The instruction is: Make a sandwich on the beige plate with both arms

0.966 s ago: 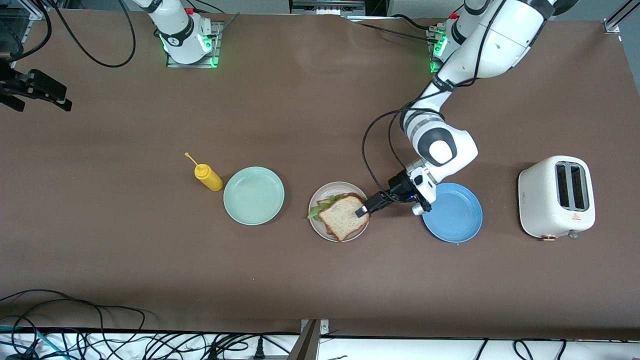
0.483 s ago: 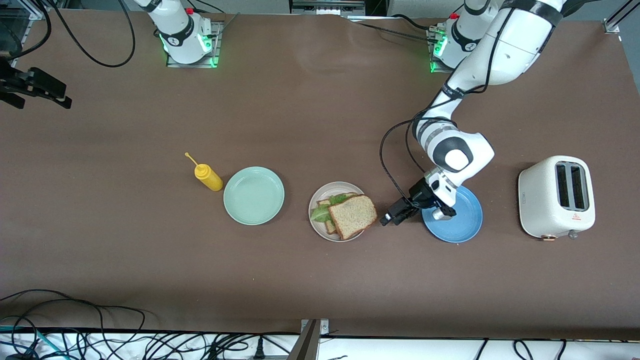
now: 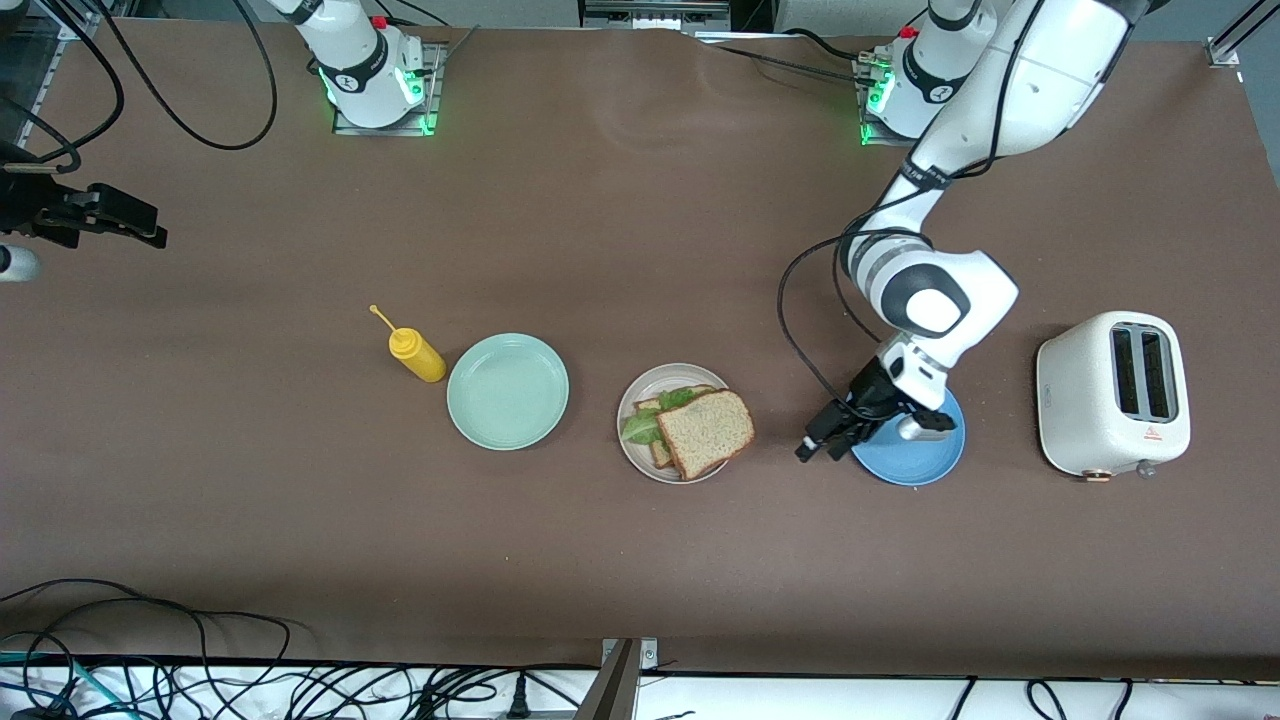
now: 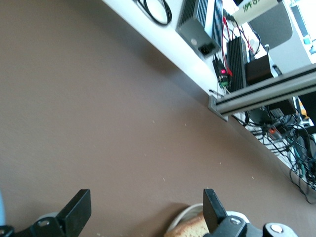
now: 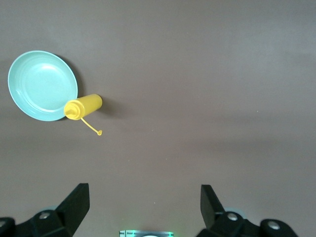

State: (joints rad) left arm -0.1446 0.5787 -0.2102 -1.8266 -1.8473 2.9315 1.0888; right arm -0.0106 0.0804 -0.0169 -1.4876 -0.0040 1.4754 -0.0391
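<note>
The lower bread slice of the sandwich (image 3: 688,432) is mostly covered by the top slice, and the lettuce shows only at one edge. In the left wrist view just a sliver of the beige plate (image 4: 183,217) and crust shows between the left gripper's (image 4: 146,213) spread fingers, cut off by the picture's edge. The left gripper's wrist hides part of the blue plate (image 3: 925,462), and the right gripper (image 3: 125,225) is cut off at the front view's edge.
</note>
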